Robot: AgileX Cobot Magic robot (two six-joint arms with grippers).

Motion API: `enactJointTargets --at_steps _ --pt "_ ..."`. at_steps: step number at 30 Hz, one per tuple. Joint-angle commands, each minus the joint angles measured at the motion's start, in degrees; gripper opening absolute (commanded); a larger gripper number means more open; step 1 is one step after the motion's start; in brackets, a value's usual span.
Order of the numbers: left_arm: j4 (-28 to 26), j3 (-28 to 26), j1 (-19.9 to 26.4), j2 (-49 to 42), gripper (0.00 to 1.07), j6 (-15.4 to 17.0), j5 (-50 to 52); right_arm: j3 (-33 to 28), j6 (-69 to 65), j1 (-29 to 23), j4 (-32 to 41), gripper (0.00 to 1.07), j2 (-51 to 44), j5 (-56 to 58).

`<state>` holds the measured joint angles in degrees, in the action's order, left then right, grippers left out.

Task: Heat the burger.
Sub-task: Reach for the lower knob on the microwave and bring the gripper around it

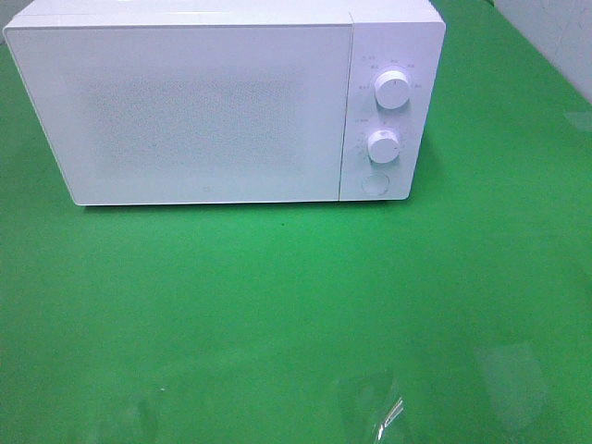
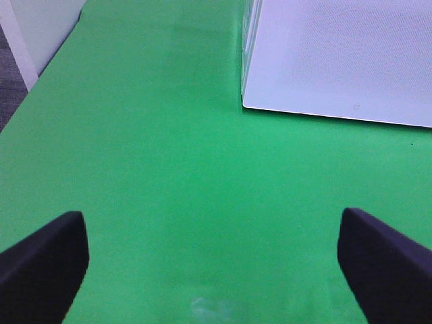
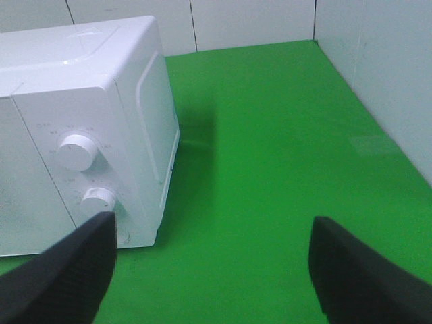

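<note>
The burger is out of view in every frame. A white microwave [image 1: 222,102] stands at the back of the green table with its door shut; two round knobs [image 1: 393,91] and a round button sit on its right panel. My left gripper [image 2: 212,266] hangs open over bare green cloth in front of the microwave's left corner [image 2: 337,61], holding nothing. My right gripper [image 3: 212,270] is open too and holds nothing, near the microwave's knob side [image 3: 81,135]. Neither arm shows in the exterior high view.
A green cloth [image 1: 277,305] covers the table. White walls [image 3: 378,81] border it at the back and right. The table's left edge [image 2: 30,88] drops to a grey floor.
</note>
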<state>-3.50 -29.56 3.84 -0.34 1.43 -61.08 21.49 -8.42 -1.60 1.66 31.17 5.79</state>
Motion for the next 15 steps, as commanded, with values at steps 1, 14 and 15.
enactJointTargets --at_steps 1,14,15 --pt "-0.11 -0.06 0.06 -0.80 0.92 -0.17 -0.23 0.00 -0.34 0.06 -0.40 0.75 2.98 -2.92" --pt "-0.11 -0.06 0.06 -0.80 0.92 -0.17 -0.23 0.00 0.17 0.06 -0.40 0.75 20.05 -21.31" --pt "-0.11 -0.06 0.06 -0.80 0.92 -0.17 -0.23 0.00 0.17 0.06 -0.40 0.75 20.05 -21.31"
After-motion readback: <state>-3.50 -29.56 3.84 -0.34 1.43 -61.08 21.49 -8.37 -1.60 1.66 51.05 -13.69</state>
